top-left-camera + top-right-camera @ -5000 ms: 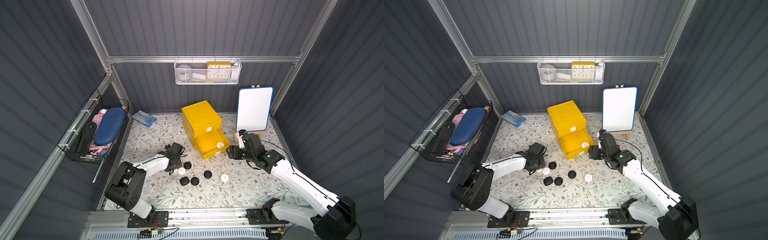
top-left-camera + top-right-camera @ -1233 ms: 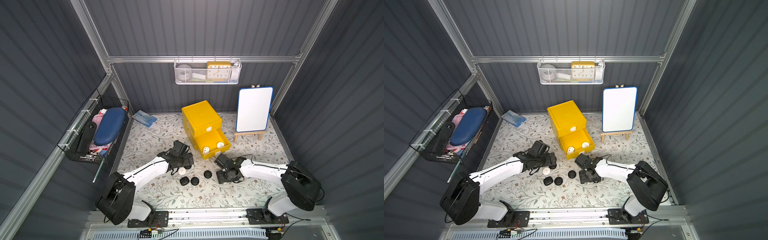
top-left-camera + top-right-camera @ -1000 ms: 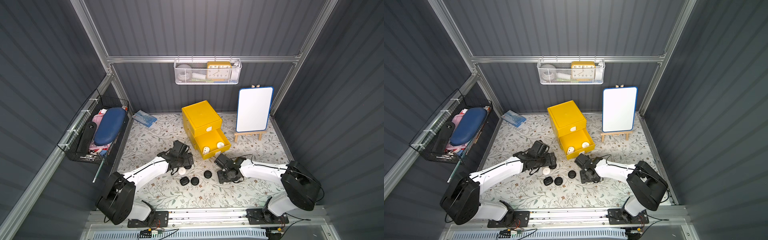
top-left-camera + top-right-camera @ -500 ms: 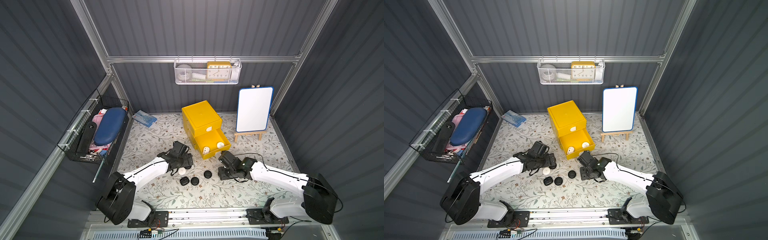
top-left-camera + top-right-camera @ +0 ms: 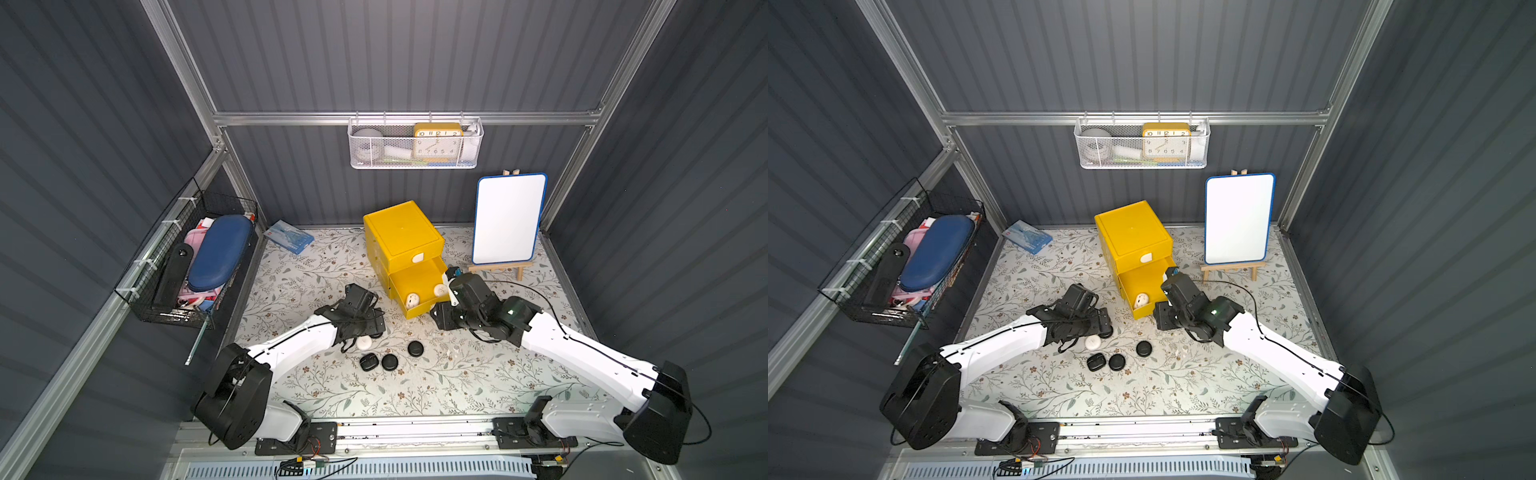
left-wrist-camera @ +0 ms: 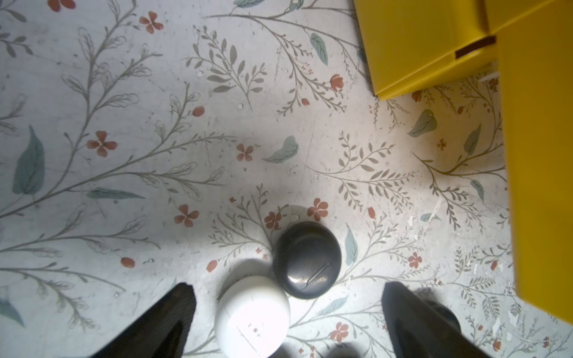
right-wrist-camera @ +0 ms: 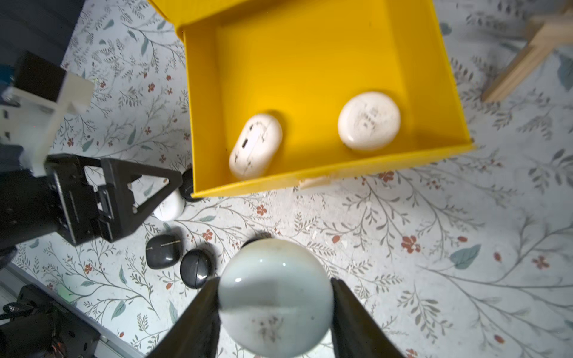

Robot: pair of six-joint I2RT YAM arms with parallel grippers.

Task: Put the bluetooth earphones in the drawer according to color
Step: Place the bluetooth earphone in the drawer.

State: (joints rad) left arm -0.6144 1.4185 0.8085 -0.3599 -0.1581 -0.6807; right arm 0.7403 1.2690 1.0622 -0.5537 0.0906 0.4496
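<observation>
Right gripper point(image 7: 275, 289): pinching a glossy white case point(image 7: 274, 313) between its two fingers, above the floral mat point(image 7: 434, 248) and just in front of the open drawer point(image 7: 310, 179).
Held case look: a smooth, rounded pale white dome with faint grey scuffs, blurred at this closeness.
Drawer: yellow, the lower one of the yellow cabinet point(image 5: 401, 232), pulled out.
In the drawer: an oblong white case point(image 7: 255, 145) with a seam and a small port, lying by the front wall. A round white case point(image 7: 369, 121) lies apart from it. Both are scuffed.
Left gripper point(image 6: 288, 286): claw spread wide, low over the mat, gripping nothing.
Between its fingers: a plain white case point(image 6: 252, 316) right against a dark round case point(image 6: 307, 258) that has a thin seam line.
Loose on the mat, in a top view: a squarish black case point(image 5: 368, 362), a round black case point(image 5: 390, 362) just beside it, and a third black case point(image 5: 415, 348) a little apart.
</observation>
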